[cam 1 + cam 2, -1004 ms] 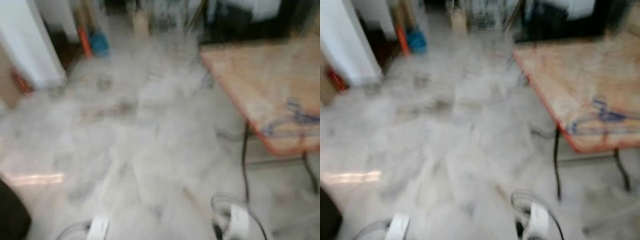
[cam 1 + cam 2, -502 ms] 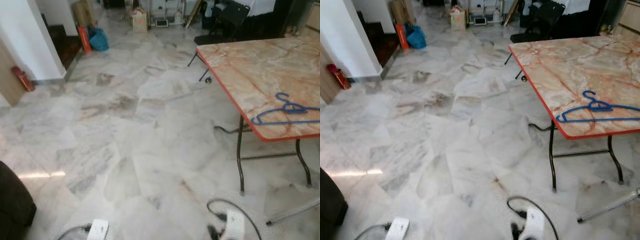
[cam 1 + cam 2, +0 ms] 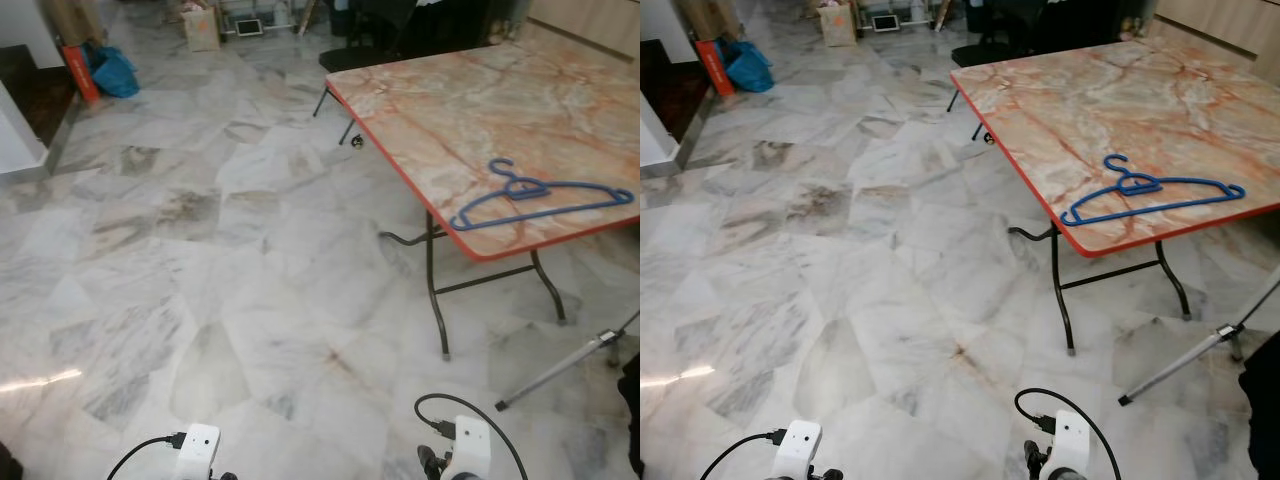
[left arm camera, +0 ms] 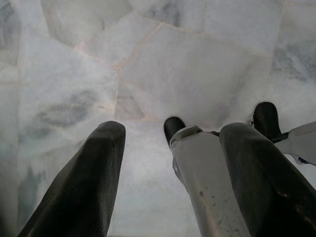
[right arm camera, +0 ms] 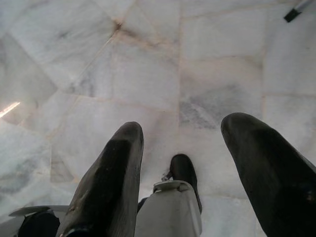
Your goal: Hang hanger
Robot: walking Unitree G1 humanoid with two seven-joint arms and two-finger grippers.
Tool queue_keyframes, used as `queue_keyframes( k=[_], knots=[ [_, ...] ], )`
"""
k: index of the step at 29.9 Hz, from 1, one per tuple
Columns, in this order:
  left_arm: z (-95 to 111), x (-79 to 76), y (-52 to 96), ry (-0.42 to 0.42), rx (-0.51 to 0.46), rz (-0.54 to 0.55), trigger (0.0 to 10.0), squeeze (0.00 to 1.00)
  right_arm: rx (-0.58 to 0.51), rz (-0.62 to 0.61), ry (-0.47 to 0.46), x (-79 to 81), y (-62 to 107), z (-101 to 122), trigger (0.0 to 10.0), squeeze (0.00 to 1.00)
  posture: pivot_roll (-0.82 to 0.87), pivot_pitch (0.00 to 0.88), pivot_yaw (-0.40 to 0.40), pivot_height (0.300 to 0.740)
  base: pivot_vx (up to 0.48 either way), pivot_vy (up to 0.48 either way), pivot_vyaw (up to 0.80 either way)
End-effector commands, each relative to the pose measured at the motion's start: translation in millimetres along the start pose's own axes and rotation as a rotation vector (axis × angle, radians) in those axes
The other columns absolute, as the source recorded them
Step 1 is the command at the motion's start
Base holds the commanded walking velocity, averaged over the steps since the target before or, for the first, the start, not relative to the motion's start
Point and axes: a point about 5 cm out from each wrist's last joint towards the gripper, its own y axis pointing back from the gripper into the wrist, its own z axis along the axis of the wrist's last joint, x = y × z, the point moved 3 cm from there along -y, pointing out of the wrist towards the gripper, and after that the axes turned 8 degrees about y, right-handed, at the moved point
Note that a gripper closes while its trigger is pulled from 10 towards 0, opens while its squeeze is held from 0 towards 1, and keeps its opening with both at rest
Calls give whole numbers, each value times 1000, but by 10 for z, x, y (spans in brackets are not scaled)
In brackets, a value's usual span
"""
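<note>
Blue hanger (image 3: 540,196) lies flat on the marbled orange-rimmed folding table (image 3: 440,95), right side of scene, close to the table's near edge, hook pointing toward the far left. Nothing touches it. Both arms hang low over the marble floor (image 3: 200,250), well apart from the table. Head views show just the white wrist modules with black cables at the near edge, and dark fingertips beside them. Wrist views fill that in: left gripper (image 4: 170,163) has its two black fingers spread apart, nothing between them but floor tile, with the robot's silver leg and black foot (image 4: 173,129) beyond. Right gripper (image 5: 190,163) likewise released and holding nothing, a black foot (image 5: 183,170) past the fingers. Head views add the far clutter: blue bag (image 3: 115,75) and an orange object (image 3: 80,70) at far left, a dark chair (image 3: 370,40) behind the table, a metal tripod leg (image 3: 560,365) on the floor at near right.
</note>
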Motion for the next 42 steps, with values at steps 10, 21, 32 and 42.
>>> queue_keyframes(
  k=[10, 21, 32, 42],
  knots=[
    [-13, -14, -1, -1, 2, 1, 10000, 0, 20, -2, 10, -9, 8, -50, 10000, 0, -6, 0, 27, 740, 0, -129, -800],
    [95, -51, -18, -12, -26, -13, 10000, 0, 17, -5, 4, 0, 7, -50, 10000, 0, -8, 0, 29, 740, 0, -121, -800],
    [89, -55, -17, -14, -24, -17, 10000, 0, 12, -12, -7, 0, 4, -35, 10000, 0, -14, 0, 31, 740, 0, 0, -800],
    [71, -66, -18, -8, -22, -15, 10000, 0, 10, -15, -8, -12, 3, -26, 10000, 0, -20, 0, 29, 740, 0, 0, -800]
  ],
)
